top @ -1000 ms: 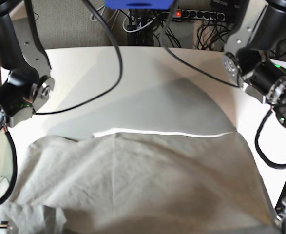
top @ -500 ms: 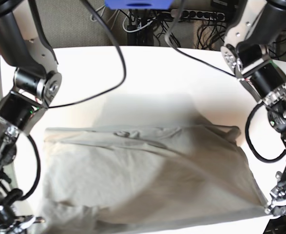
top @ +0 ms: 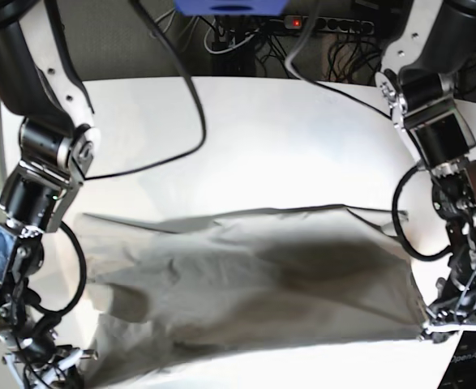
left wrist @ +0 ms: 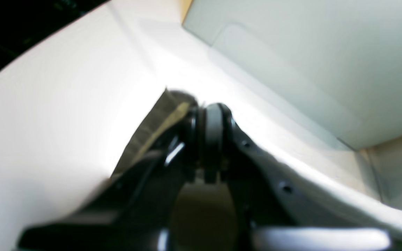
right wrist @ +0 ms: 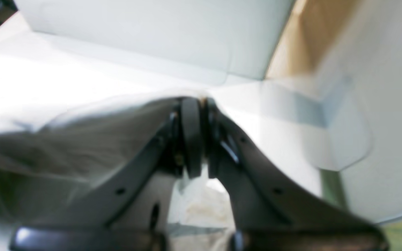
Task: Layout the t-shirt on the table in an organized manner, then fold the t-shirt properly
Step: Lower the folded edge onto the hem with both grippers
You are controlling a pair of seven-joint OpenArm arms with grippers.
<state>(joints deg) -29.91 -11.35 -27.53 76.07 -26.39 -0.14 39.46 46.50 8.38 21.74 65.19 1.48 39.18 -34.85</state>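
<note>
The glossy white table with rounded edges has loads of bare room across its far half, nothing sitting there except a couple of black cables drooping over it from the arms. The light grey-beige cotton t-shirt is spread over the near half, rumpled and creased, with its far edge running roughly straight across the middle and its near edge close to the table's front.

Left claw is clamped tight on a corner of the shirt, pads pressed together with a strip of fabric pinched between them; in the base view it's held up at the near right corner of the cloth, right by the table's side edge. Right claw is likewise squeezed closed on fabric, the shirt bunching away to its left in the wrist view. In the base view that arm sits at the near left corner, held up well above the table.

Behind the table there's a power strip and a tangle of cords on the floor, well apart from the shirt.
</note>
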